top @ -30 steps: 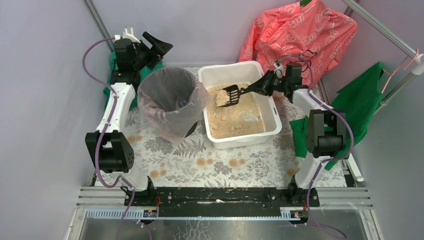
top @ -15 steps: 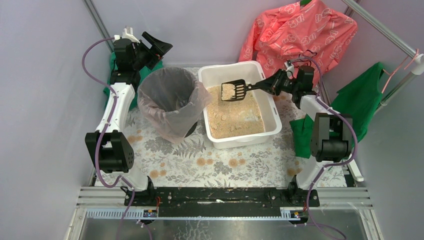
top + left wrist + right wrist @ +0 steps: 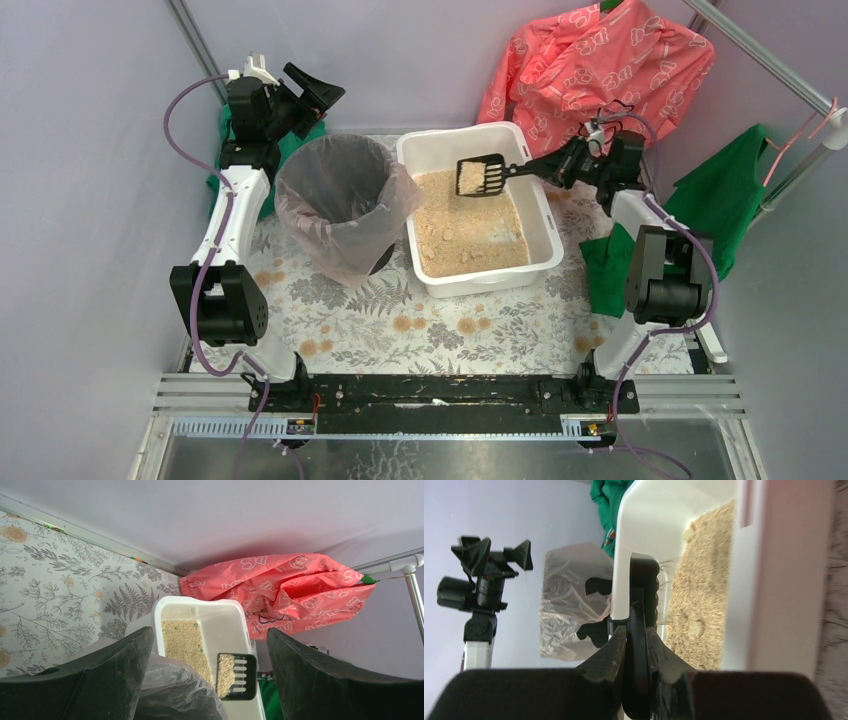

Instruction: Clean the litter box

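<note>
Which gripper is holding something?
The right gripper: shut on the handle of the black scoop, which holds litter above the litter box. The left gripper is open and empty, near the bagged bin.

We see a white litter box [image 3: 470,283] filled with tan granules [image 3: 470,240], and a black slotted scoop [image 3: 482,177]. The bin bag [image 3: 345,245] is clear and faintly pink. The table cover [image 3: 400,320] is white with grey ferns and orange blossoms. At the far right corner, a coral garment [image 3: 600,60] bears white outlines; the cloth [image 3: 720,195] along the right edge is green.
</note>
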Available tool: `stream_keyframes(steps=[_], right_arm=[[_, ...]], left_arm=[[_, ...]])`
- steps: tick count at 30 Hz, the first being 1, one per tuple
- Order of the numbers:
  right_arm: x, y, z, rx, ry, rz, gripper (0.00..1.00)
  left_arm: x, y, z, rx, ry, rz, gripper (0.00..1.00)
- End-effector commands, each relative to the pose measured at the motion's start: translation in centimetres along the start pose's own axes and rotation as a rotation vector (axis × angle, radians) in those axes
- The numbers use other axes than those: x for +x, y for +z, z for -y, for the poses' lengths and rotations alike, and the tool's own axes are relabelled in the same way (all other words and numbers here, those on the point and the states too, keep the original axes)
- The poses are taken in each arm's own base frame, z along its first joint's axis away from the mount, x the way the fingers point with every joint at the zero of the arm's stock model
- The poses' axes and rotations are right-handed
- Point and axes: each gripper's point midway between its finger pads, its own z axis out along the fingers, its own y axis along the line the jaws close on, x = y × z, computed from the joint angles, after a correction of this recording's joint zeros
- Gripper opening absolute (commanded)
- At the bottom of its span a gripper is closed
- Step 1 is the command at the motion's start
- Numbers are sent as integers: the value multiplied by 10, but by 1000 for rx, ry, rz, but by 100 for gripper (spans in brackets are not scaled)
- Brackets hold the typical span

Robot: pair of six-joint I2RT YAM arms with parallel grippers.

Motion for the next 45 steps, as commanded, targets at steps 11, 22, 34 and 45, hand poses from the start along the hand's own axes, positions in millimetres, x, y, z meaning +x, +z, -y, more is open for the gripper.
stream_keyframes(steps=[11,22,34,45], right_arm=[[26,9,-38,-155,-70,-98,0],[2,-20,-24,-261,71,40,0],[45,16,-31,-233,25,-119,0],[32,-9,-5,-96,-5,-52,0]], left_arm=[[-13,-9,23,67,31,33,91],[-16,-10,28,79,30,39,91],[-11,-5,19,53,16,28,91],[-9,-9,23,61,22,34,91]])
